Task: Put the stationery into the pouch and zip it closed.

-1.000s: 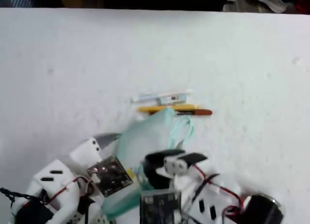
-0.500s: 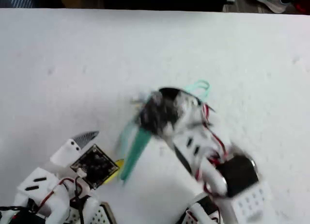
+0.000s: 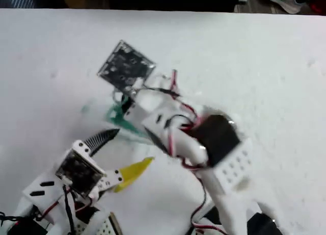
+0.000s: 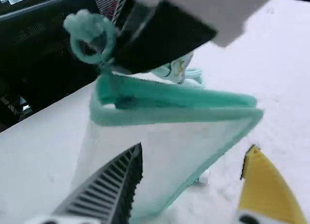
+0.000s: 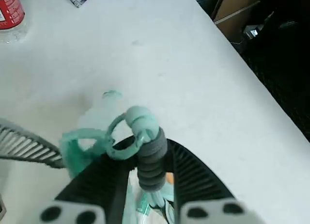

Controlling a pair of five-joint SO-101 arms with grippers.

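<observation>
High view first: a second ago both arms were tucked at the near edge with the pouch bunched between them. Now my right arm (image 3: pixel 204 138) has swung out across the table (image 3: pixel 254 67), and the right gripper (image 3: pixel 122 109) has dragged the pouch (image 3: pixel 116 116) along with it.

In the right wrist view, the right gripper (image 5: pixel 144 147) is clamped shut on the top of the pouch (image 5: pixel 80 146). The teal pull loop (image 5: pixel 138 118) pokes out just past its fingertips. I think it's pinching the zipper end, but it's hard to be sure from that angle.

The left gripper (image 3: pixel 135 146) has crept forward a bit and sits spread wide, gripping nothing. In the left wrist view the pouch (image 4: pixel 169 132) hangs mouth-up from the other gripper, right in the gap between the black finger (image 4: pixel 114 185) and the yellow finger (image 4: pixel 266 190). It's clear of the yellow one, and I can't tell if it brushes the black one.
</observation>
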